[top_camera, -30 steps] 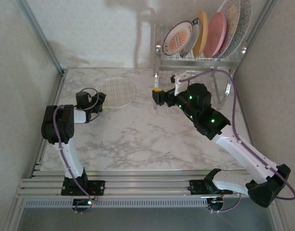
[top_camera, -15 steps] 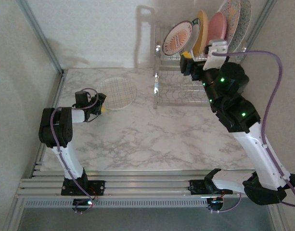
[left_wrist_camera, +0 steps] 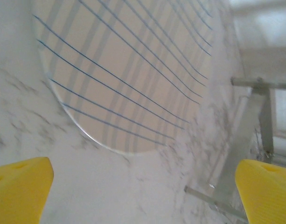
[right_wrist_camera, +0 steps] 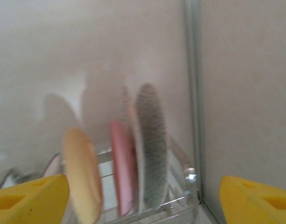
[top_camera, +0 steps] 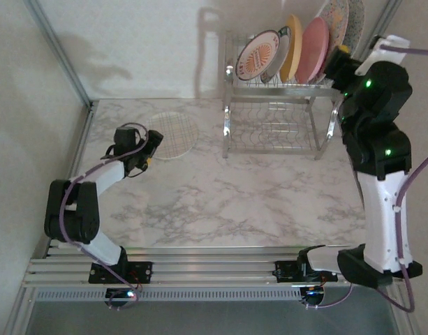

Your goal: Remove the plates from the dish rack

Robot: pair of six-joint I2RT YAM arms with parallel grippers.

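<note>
While the left gripper point(top_camera: 149, 145) is a little above the table point(top_camera: 220, 202) at the near edge of the checked plate point(top_camera: 170, 134), its fingers point(left_wrist_camera: 21, 189) are wide apart with nothing between them. That plate lies flat and free, so it reads as a finished drop-off.

Right gripper point(top_camera: 339, 59) is up at the right end of the dish rack point(top_camera: 280, 132), level with the top shelf. Fingers point(right_wrist_camera: 257, 196) are apart and empty.

Right wrist cam looks edge-on along the row, blurred: yellow-orange plate point(right_wrist_camera: 82, 177), pink plate point(right_wrist_camera: 124, 172), then speckled plate point(right_wrist_camera: 152, 144) nearest the gripper. All stand upright in their slots. Sunburst plate point(top_camera: 259, 56) is at the far left of the row.

Step in hand, my read: approach for the next pick, most likely the speckled one at the right end.

Next move needs:
- finger gap lined up with that rim, one finger on each face
- care with the inner finger, since the neighbour stands just beside it and the space looks tight
- a firm close on the upper rim; glazed edge, so probably slippery
- a straight lift out of the slot before any swing
- an eye on the frame post close on the right

Left arm should probably back away from the checked plate to free landing space.
</note>
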